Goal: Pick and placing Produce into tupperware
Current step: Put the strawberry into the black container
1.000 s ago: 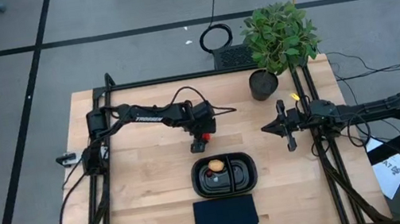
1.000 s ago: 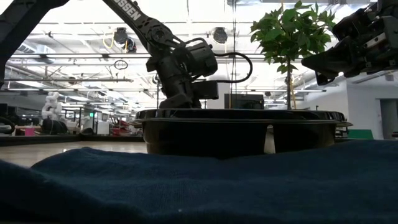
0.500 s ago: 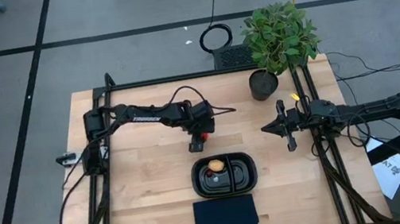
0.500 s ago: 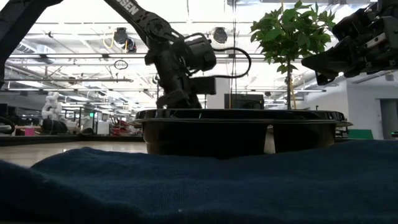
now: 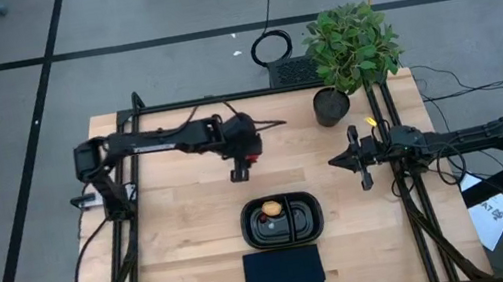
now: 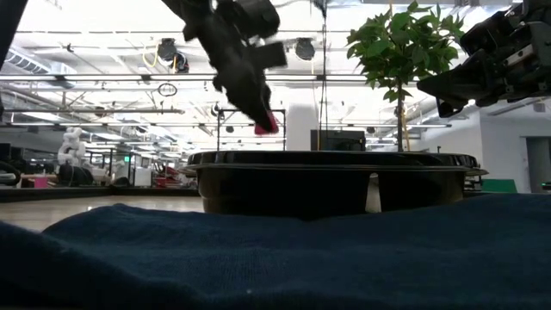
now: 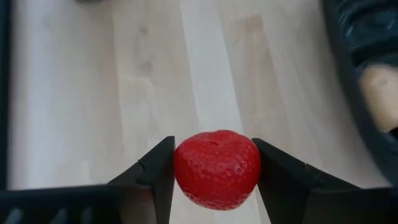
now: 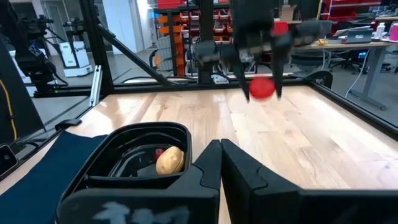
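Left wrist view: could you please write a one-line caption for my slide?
Left claw gripping a red strawberry above the wooden table, the black tupperware at the frame's edge.

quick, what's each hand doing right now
Left hand: closed on the red strawberry, lifted above the table.
Right hand: shut, holding nothing, waiting at the table's right side.

Light: bright, even from overhead | Backlight: low view, ceiling lamps [image 6: 176,53] blown out, tupperware [image 6: 331,179] a silhouette | Blur: left gripper [image 6: 258,116] smeared in low view; cloth [image 6: 275,258] soft up close | Glare: sheen on table [image 8: 292,134] | Shadows: soft, short
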`<state>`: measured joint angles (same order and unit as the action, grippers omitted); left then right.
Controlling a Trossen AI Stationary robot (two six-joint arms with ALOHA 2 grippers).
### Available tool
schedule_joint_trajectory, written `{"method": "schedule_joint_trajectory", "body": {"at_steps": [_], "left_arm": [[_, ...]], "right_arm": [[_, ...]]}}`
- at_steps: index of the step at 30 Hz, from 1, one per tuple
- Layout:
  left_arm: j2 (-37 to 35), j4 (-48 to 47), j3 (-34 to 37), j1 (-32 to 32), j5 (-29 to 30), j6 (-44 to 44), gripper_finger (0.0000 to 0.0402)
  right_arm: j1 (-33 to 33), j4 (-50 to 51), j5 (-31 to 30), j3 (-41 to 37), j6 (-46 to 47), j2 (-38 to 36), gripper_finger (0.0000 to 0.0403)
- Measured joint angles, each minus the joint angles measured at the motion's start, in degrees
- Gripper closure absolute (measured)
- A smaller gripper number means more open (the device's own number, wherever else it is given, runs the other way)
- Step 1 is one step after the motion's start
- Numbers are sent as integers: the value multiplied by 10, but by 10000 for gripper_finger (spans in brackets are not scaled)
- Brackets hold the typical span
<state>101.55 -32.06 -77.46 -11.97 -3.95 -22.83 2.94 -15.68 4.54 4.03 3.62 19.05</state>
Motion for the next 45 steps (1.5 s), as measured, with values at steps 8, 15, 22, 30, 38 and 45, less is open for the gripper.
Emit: {"method": "schedule_joint_trajectory", "body": {"at_steps": [8,15,22,30,38,45], "left_arm": [[-83,-4,21,-2,10,5,216],[-128,1,49,-4,10,11,227],[-186,23,100,-3,10,16,217],[-294,111,215,4,25,44,216],[-408,258,367,-4,22,84,216],[-537,319,472,-4,46,98,216]], "right_arm": [[0,1,0,0,0,0,403],[0,-5,0,0,2,0,403],[0,-8,0,0,2,0,403],[0,-3,0,0,1,0,403],[0,-3,0,0,0,0,403],[0,-3,0,0,9,-1,403]]}}
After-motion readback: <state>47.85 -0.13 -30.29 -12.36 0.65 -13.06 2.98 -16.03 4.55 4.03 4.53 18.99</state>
